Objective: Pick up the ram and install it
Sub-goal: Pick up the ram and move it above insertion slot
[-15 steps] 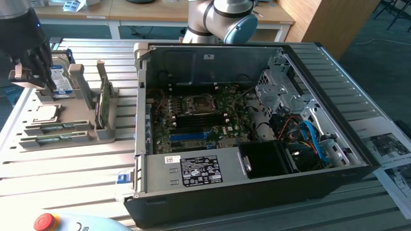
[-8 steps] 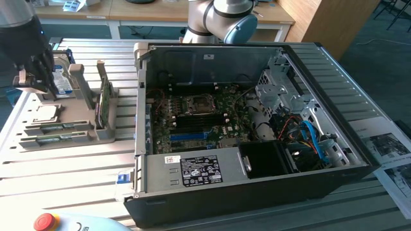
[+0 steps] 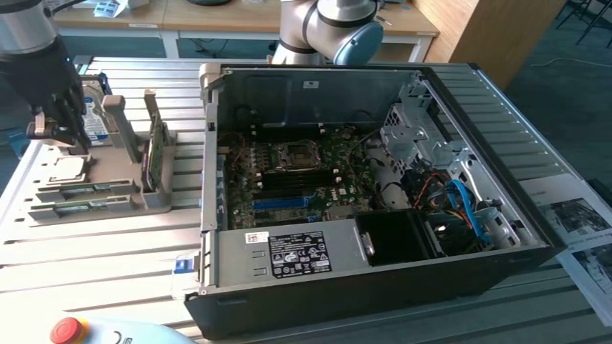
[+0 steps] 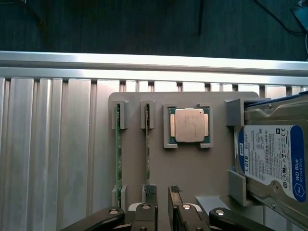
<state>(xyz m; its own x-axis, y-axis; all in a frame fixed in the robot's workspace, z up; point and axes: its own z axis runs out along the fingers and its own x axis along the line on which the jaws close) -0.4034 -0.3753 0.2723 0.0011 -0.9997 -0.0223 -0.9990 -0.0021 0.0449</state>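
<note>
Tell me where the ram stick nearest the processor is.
That ram stick stands on edge in the grey tray, between the processor and a second stick, at the exterior view's left beside the computer case.

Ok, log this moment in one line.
pincer: open, holding nothing | position: over parts tray | nearest RAM stick: on edge in its tray slot | second RAM stick: slotted beside it

Even light fills the exterior view; the table [image 3: 96,244] glows pale, the open computer case [image 3: 383,297] holds shadow. In the wrist view glare streaks the table's edge; the floor [image 4: 144,24] is dark.
</note>
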